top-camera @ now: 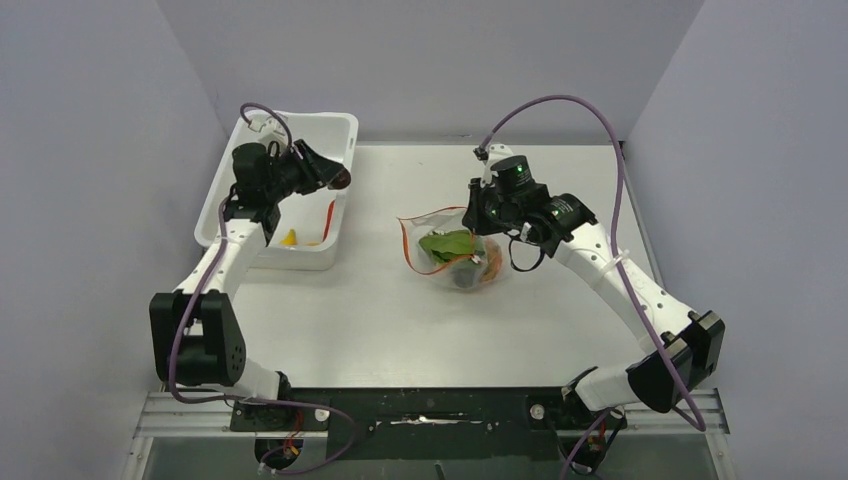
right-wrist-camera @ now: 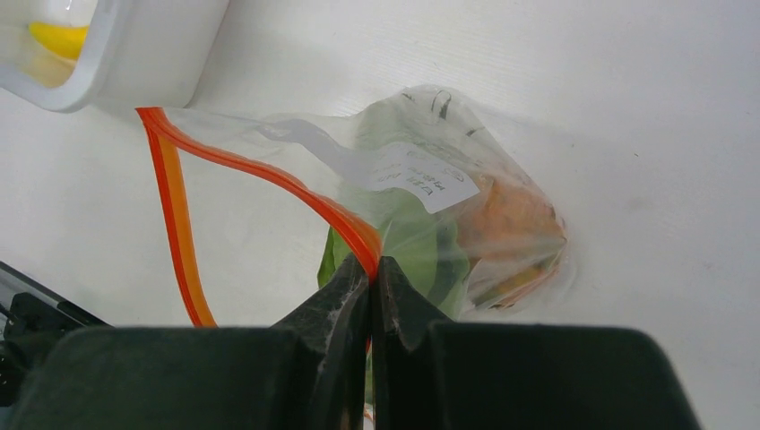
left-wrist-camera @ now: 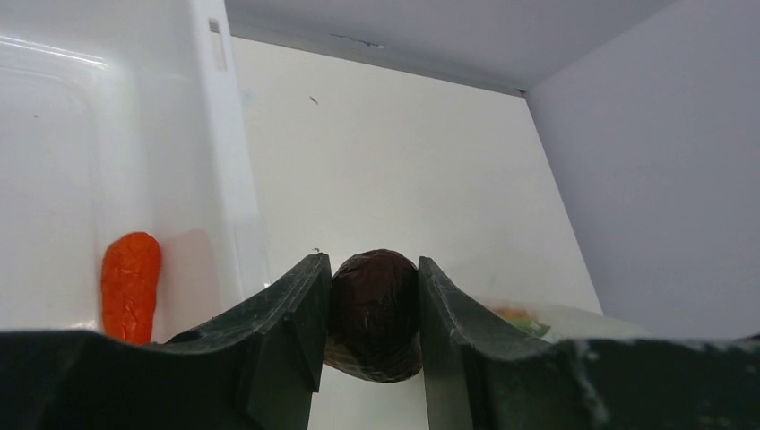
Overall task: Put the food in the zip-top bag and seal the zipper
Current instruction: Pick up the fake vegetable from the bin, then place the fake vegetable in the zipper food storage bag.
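A matte white table (top-camera: 400, 330) carries everything. At its far left stands a large white rectangular plastic tub (top-camera: 300, 258), glossy, with rounded corners and a thick rim.

To the right of the tub, apart from it, lies the clear floppy plastic zip-top bag (top-camera: 455, 268). It is crinkled and bulging and has a white printed label on its skin. Its long axis runs sideways, with the mouth gaping towards the tub and the closed bottom pointing away from it. The thin red-orange zipper strip (right-wrist-camera: 260, 170) rims that mouth in an open loop. The right gripper (right-wrist-camera: 375, 264) has its black fingers pressed together and pinches one lip of the strip.

Inside the bag sit a broad green leafy piece (right-wrist-camera: 408, 237) and, at the closed end, an orange lumpy piece (right-wrist-camera: 511, 219). The plastic blurs the orange one; it is perhaps the pineapple.

The left gripper (left-wrist-camera: 372, 264) hangs over the tub's right wall. Its wedge-shaped fingers are clamped on a dark brown glossy egg-shaped piece (left-wrist-camera: 375, 313), which stands upright between them.

Within the tub, an orange-red wrinkled pod (left-wrist-camera: 130, 287) lies lengthwise beside the right wall. A small yellow banana (top-camera: 289, 238) rests near the tub's near wall.
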You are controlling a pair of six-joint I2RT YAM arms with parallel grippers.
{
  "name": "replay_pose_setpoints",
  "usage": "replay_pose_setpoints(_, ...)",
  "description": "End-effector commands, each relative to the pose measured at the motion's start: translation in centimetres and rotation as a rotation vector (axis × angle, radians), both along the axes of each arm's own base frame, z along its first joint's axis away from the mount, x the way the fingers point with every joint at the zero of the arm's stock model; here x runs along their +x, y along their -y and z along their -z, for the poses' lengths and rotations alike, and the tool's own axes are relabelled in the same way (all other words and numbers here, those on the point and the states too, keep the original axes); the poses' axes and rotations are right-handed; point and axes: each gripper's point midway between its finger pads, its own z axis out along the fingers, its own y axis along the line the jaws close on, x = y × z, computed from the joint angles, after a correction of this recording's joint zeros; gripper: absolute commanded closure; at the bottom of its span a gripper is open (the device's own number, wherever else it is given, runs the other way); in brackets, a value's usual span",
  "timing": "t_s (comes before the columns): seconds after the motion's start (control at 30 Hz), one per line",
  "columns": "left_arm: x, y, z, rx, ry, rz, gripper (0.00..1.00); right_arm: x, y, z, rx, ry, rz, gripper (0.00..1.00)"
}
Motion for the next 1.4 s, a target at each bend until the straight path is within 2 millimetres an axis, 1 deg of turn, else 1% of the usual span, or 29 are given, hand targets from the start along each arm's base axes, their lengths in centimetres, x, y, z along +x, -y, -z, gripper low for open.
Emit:
replay_pose_setpoints(0.0,-3.7,1.8,-5.3,-0.095,0.146,0.104,0.71,1.5,-1.3,-3.2,0.111,0.08,0.007,1.0)
replay_pose_setpoints(0.17,-7.0,2.6,-7.4,-0.101,0.209,0.143,0.71,1.5,-2.0,-3.2,0.131,0.057,-0.009,1.0)
replay_pose_setpoints(0.3,-9.5,4.4,-8.4,-0.102,0.258,0.194,0.71,1.5,-2.5,-2.8,0.147,0.04,-0.017,1.0)
replay_pose_setpoints(0.47,-12.4,8.3,-9.6,-0.124,0.323,0.296,0.71,1.6,-2.8,-2.7,0.161,0.032,-0.022,1.0)
replay_pose_setpoints(0.63,-14.1,11.3,-10.0,-0.162,0.347,0.371,0.71,1.8,-2.9,-2.8,0.167,0.04,-0.018,1.0)
replay_pose_setpoints(0.73,-15.5,13.6,-9.8,-0.165,0.359,0.427,0.71,1.8,-3.0,-2.6,0.171,0.032,-0.016,1.0)
replay_pose_setpoints(0.8,-16.7,15.7,-9.1,-0.128,0.375,0.473,0.7,1.7,-3.1,-2.7,0.177,0.032,-0.018,1.0)
replay_pose_setpoints(0.87,-17.1,16.9,-7.9,-0.086,0.374,0.489,0.67,1.7,-3.1,-2.8,0.179,0.034,-0.021,1.0)
replay_pose_setpoints(0.93,-17.2,17.6,-6.9,-0.059,0.364,0.509,0.65,1.7,-3.2,-3.1,0.179,0.038,-0.029,1.0)
replay_pose_setpoints(1.0,-16.5,17.6,-6.0,-0.039,0.347,0.483,0.64,1.6,-3.2,-3.1,0.177,0.037,-0.032,1.0)
replay_pose_setpoints(1.2,-15.1,17.4,-4.1,0.026,0.319,0.444,0.59,1.4,-3.0,-3.2,0.183,0.04,-0.031,1.0)
replay_pose_setpoints(1.37,-14.8,17.7,-2.2,0.069,0.272,0.467,0.46,1.3,-3.1,-3.2,0.183,0.041,-0.034,1.0)
